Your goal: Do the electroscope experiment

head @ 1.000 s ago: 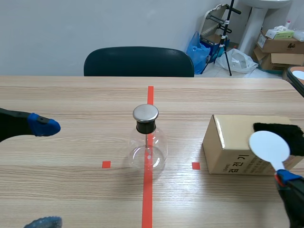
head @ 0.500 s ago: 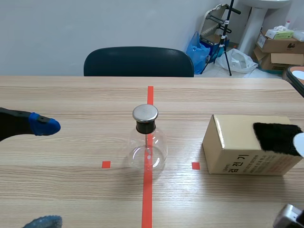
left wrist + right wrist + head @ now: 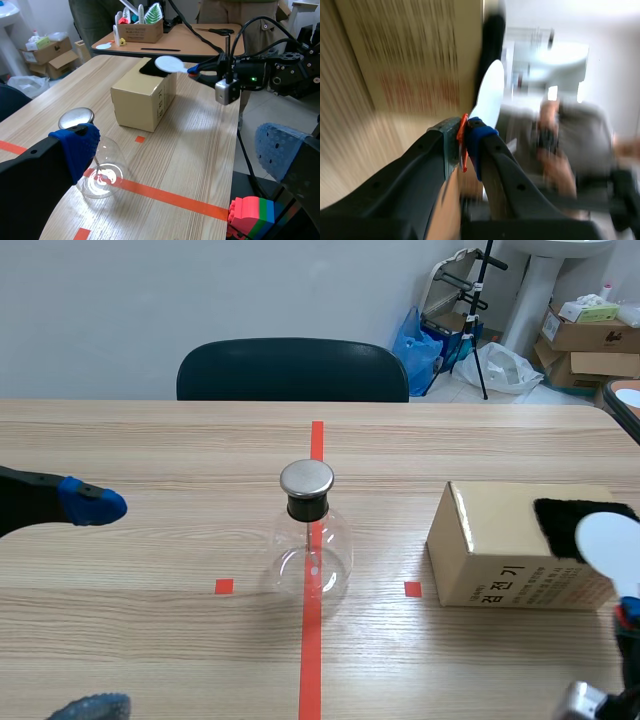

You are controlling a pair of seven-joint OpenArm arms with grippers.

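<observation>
The right jaws clamp the white disc wand (image 3: 606,538); the left jaws gape wide, empty.
The glass electroscope (image 3: 312,540) stands on the surface (image 3: 150,550) just ahead of the left jaws; beyond it is a cardboard box (image 3: 490,540), with the wand's disc just above the black cloth (image 3: 565,520).

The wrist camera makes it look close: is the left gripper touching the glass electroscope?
Apart. The scene view shows bare table between the open left gripper and the electroscope.
</observation>
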